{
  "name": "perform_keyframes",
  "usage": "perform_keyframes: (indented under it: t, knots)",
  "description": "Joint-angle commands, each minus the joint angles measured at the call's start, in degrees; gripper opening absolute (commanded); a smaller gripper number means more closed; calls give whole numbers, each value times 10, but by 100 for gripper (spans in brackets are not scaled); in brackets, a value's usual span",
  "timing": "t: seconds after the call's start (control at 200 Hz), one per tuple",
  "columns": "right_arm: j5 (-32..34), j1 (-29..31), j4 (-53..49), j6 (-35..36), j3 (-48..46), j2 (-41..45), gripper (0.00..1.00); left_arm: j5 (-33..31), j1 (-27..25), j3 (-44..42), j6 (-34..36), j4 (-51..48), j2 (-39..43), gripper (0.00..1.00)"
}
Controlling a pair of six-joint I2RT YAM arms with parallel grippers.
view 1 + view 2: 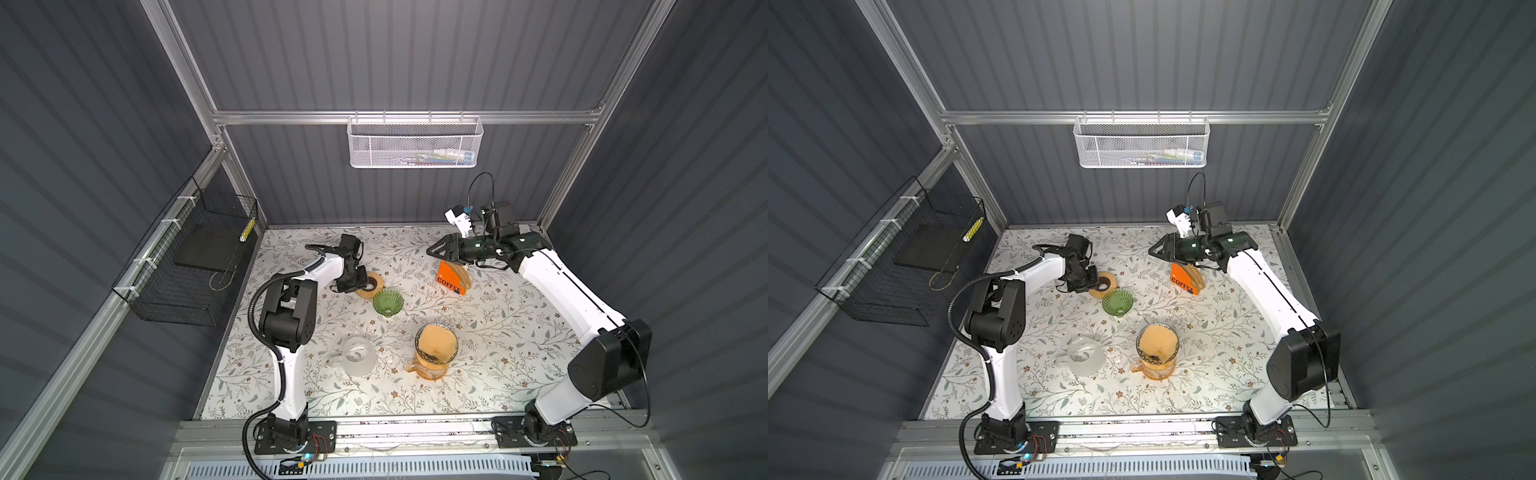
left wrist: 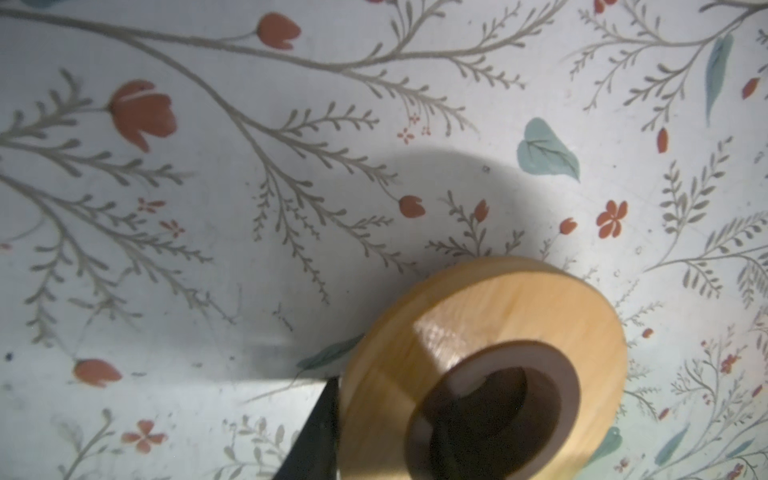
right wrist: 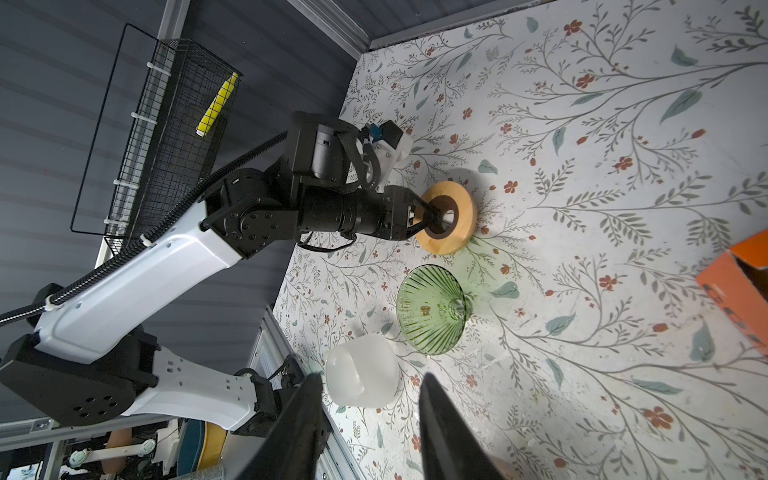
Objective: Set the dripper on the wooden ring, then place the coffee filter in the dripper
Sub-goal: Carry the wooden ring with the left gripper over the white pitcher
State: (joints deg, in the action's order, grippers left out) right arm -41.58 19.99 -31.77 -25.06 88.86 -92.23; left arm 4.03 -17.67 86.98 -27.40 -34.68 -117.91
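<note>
2 robot arms work over a flower-printed table (image 1: 498,332) inside a grey-walled booth. The left gripper (image 1: 365,284) (image 3: 432,216) is down at a wooden ring (image 1: 372,287) at the back left of the table. In the left wrist view, 1 black finger (image 2: 316,432) touches the outer edge of the ring. The other finger is lost in the dark of the centre hole, so it cannot be told whether the jaws have clamped the ring.

The right gripper (image 1: 430,250) (image 3: 372,376) hangs above an orange box (image 1: 449,279) lettered COFFEE. The right wrist view shows its 2 fingers spread, with nothing between them. Tan paper filters (image 1: 468,277) stand upright in the box, at the back right of the table.

A green glass dripper (image 1: 387,302) stands upright just beside the ring, well apart from the box. Nearer the front, an amber glass pot (image 1: 432,370) carries a cone (image 1: 428,355) with 1 tan filter (image 1: 436,341) sitting open inside it. A frosted jug (image 1: 358,356) stands near the pot, to its left in both top views.
</note>
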Motion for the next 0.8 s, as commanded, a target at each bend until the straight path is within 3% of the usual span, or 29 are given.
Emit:
perform_keyframes:
  t: [0.0, 0.34, 0.53, 0.795]
  knots:
    - [8, -3, -3, 1, 3, 16, 40, -1, 0, -9, -2, -5, 60, 1]
    - [19, -1, 3, -5, -18, 54, 41, -9, 0, -55, -11, -80, 230, 1]
    - [32, 2, 3, -4, -30, 74, 41, -5, -2, -96, -13, -181, 339, 1]
    - [38, 8, -14, 9, -31, 78, 41, -3, -43, -139, -38, -297, 455, 2]
